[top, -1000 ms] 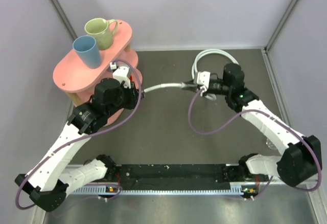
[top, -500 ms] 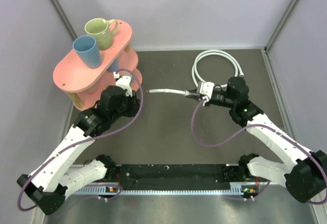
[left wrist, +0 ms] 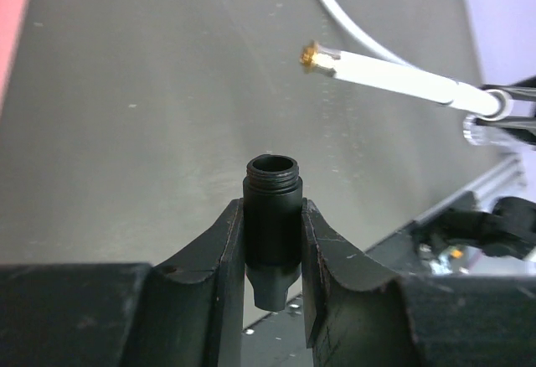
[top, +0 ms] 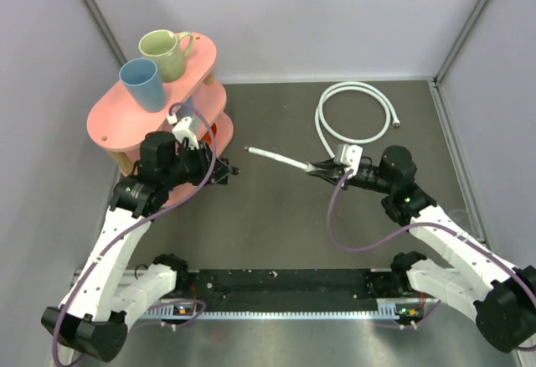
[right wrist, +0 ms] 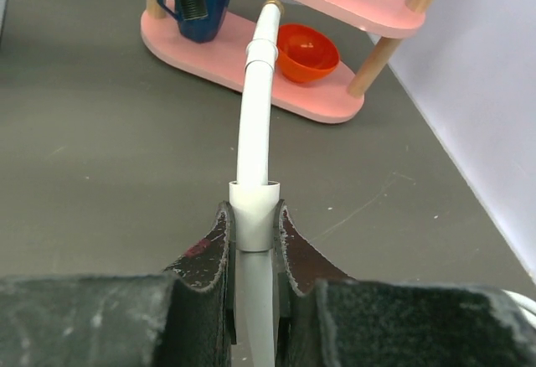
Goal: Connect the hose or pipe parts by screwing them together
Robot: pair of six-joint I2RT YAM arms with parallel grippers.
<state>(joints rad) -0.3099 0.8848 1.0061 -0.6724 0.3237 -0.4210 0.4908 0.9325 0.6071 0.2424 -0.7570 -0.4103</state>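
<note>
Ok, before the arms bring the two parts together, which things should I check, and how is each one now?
1. Left tool grips black connector, threaded end out: ok.
2. Right tool grips white hose at its collar: ok.
3. Hose tip in line with the connector's opening: not ok, it sits off to one side.
4. Tip and connector touching: not ok, a gap lies between them.
5. Space between them over the table free of other things: ok.
6. Threads of the tip fit the connector: cannot tell.
</note>
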